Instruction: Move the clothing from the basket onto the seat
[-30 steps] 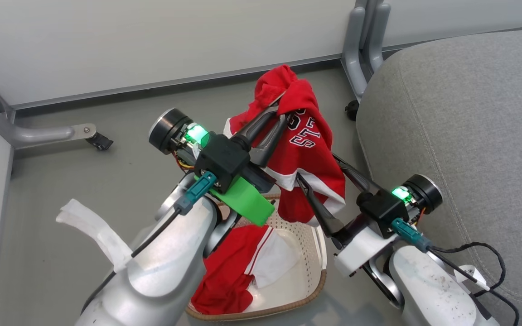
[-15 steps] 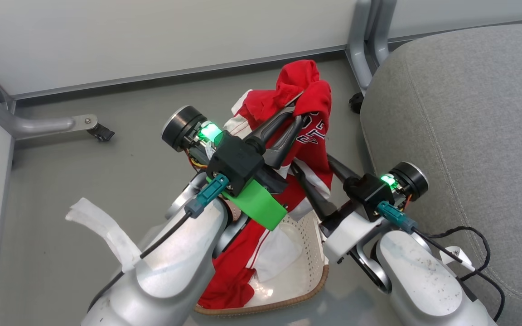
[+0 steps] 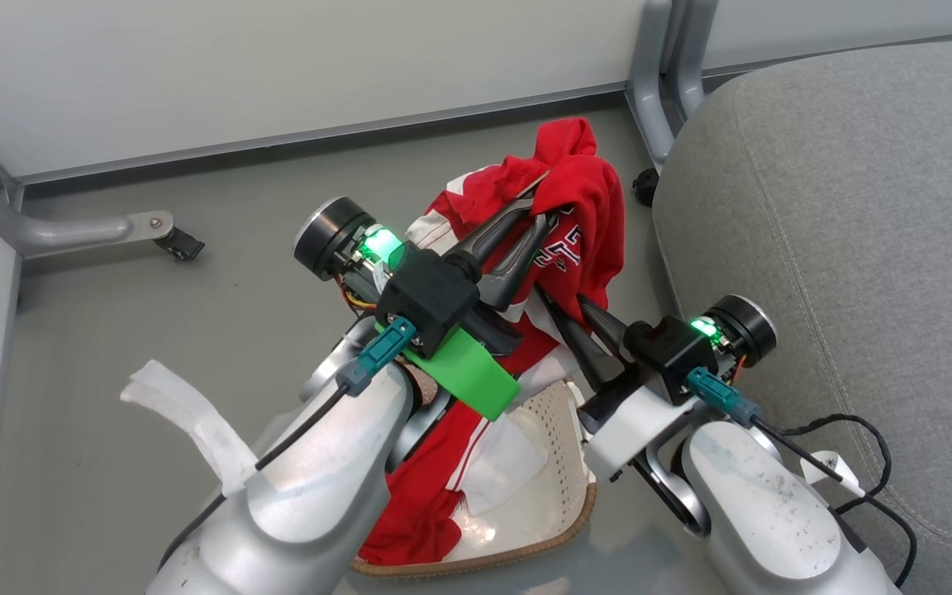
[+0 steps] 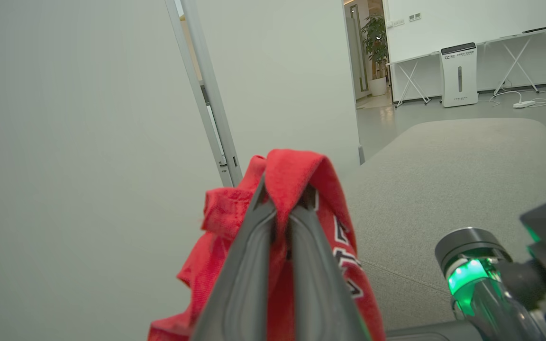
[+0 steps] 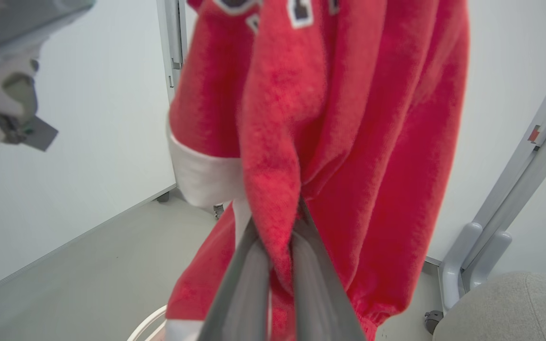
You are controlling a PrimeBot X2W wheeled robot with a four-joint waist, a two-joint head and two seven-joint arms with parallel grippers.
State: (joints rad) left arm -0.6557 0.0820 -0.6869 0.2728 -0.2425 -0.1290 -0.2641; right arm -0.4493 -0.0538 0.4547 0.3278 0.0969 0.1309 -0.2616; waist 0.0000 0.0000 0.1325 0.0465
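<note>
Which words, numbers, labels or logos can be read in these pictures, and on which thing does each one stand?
No text can be read whole.
White, dark-edged lettering on the lifted red basketball jersey: the cloth is folded and only pieces of letters show, so it is not readable.
Small dark logo on the white upright floor appliance: too small to read.
Dark mark on the small white tag: too small to read.

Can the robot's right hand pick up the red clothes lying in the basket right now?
Probably not yet. The right hand is shut on the lifted jersey, which the left hand also pinches, so it is busy. The red clothes in the basket lie lower, partly hidden by the left forearm.
</note>
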